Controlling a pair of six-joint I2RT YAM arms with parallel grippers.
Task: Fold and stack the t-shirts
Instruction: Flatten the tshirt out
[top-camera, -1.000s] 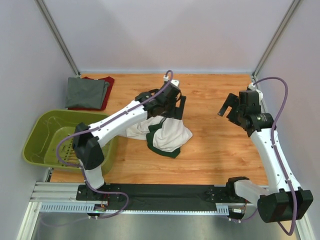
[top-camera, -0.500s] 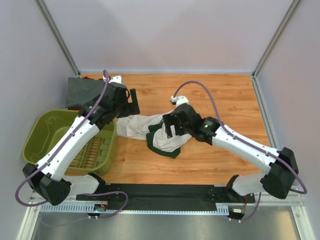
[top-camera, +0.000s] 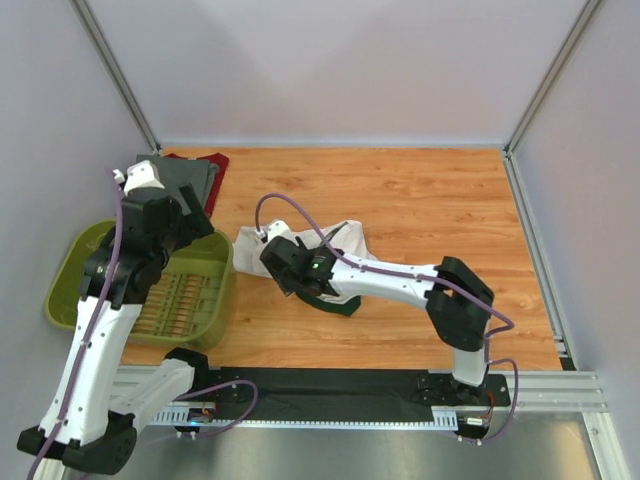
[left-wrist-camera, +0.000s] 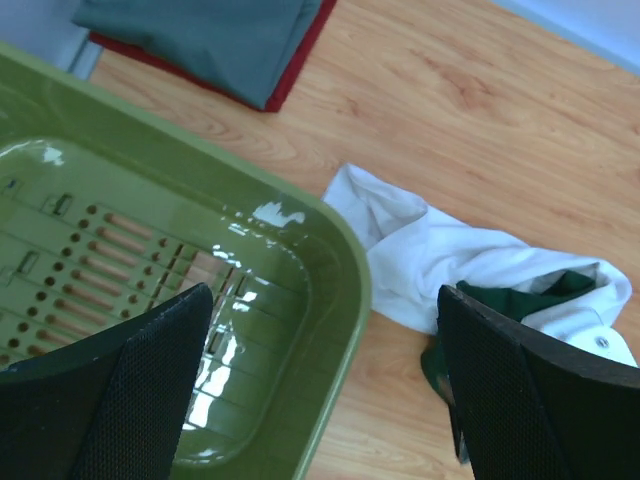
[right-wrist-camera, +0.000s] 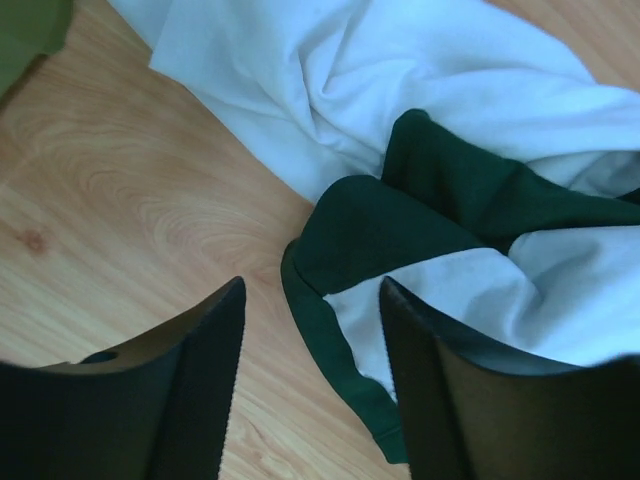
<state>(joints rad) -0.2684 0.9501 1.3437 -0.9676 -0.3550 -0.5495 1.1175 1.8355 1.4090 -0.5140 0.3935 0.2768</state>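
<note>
My right arm has swung in from the far right of the surface (top-camera: 430, 200) and now reaches across to the white t-shirt (top-camera: 348, 238). My left arm has pulled back from that shirt to the left side.

My right hand (right-wrist-camera: 312, 290) hangs low over the near left part of the crumpled white shirt. Its fingers stand partly apart and pinch nothing. The shirt's dark green collar (right-wrist-camera: 400, 220) bunches just beyond the fingertips, and a thin green edge of it runs down into the gap between them. I cannot tell whether the fingers touch the cloth.

My left hand (left-wrist-camera: 322, 300) is spread wide and empty above the right rim of the olive-green basket (top-camera: 70, 270). The white shirt lies on the surface just right of that rim, ahead of this hand.

The grey t-shirt (top-camera: 193, 180) lies folded on top of the dark red t-shirt (top-camera: 215, 160) at the far left corner, beyond the basket.
</note>
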